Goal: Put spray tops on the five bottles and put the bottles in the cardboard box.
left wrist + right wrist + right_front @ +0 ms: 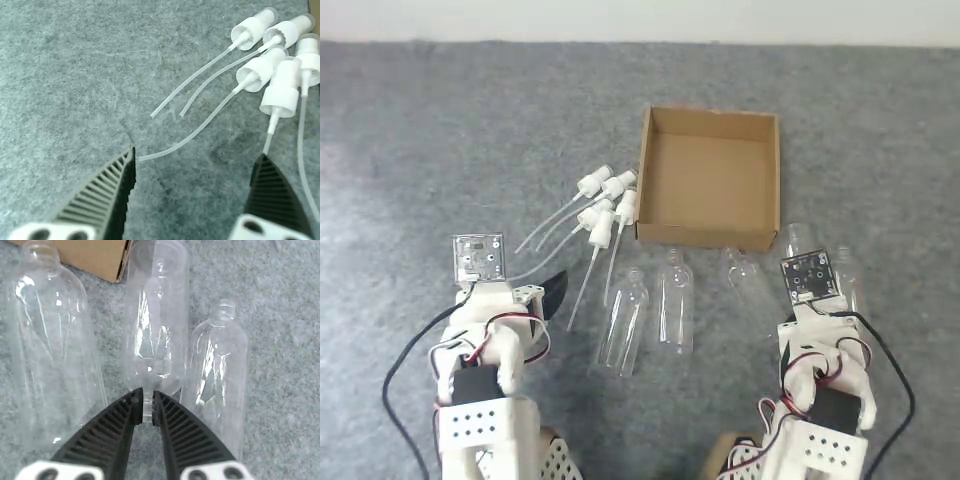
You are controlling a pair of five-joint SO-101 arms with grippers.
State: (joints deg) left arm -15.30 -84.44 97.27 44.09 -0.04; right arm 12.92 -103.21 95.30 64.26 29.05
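Five clear bottles [675, 300] lie on the grey surface [440, 130] across the lower middle of the high view. Two are side by side at centre and three are at lower right, close under the cardboard box [710, 180], which sits open-topped at upper centre. The spray tops [605, 205] lie bunched just left of the box, their thin tubes trailing toward the lower left. The right gripper [146, 392] has its jaws almost together, gripping nothing, just over the neck of the middle bottle [152, 315] of those three. The left gripper [196, 154], at lower left, has its jaws spread wide, gripping nothing, near the tube ends.
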